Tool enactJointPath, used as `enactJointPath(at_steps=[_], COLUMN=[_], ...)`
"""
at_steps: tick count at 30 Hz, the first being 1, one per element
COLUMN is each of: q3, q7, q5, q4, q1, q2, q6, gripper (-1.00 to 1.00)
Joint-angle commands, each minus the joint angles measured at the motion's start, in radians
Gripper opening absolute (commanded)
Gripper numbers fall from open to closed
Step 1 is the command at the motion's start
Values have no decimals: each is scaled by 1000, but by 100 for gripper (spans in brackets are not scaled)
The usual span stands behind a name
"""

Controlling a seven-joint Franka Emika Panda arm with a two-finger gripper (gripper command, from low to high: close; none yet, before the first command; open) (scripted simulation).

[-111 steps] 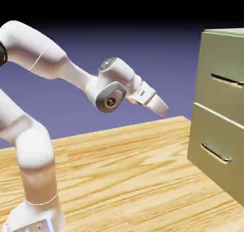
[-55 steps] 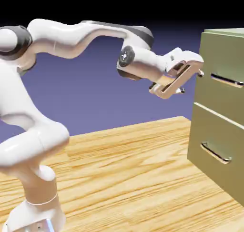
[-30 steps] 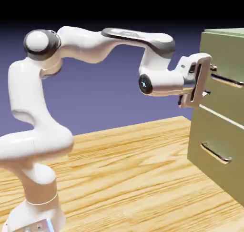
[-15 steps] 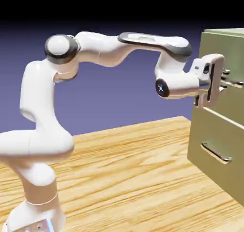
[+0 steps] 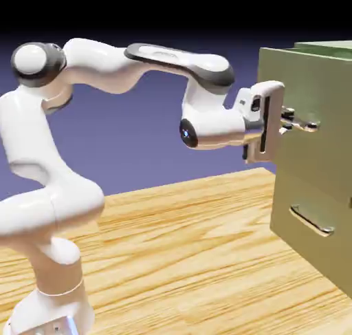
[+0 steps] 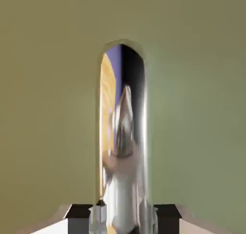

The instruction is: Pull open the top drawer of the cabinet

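The top drawer point(image 5: 306, 96) now stands out from the cabinet point(image 5: 330, 45), its green front well forward of the body, where half a second ago it sat flush; it is the upper of the two, on the exterior view's right. Its silver bar handle point(image 6: 122, 180) runs between the fingertips of the gripper point(image 6: 123, 221), which were spread a second ago and are now closed in on it, pinching the bar from either side. Behind the grip, the white arm point(image 5: 158, 62) has drawn back toward the exterior view's left, and the drawer has come along with it. Below, the lower drawer point(image 5: 302, 251) remains shut. So the reaching and grasping look finished and the pull itself is under way, though probably not complete. What remains, it seems, is a steady straight draw backward; a sideways twist might let the smooth bar slip.
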Motion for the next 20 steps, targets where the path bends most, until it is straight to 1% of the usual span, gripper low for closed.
enactJointPath(at_steps=[1,6,13,14,15,20], q3=[-32,-195,-414,-414,-414,-519], q7=[-1,0,2,2,2,90], q5=[-7,-49,-128,-128,-128,-235], q4=[-25,-154,-317,-317,-317,-445], q1=[37,218,466,467,467,591], q2=[-9,-70,-183,-184,-184,-343], q6=[-1,6,58,58,58,99], gripper=[-100,-100,-100,100,100,100])
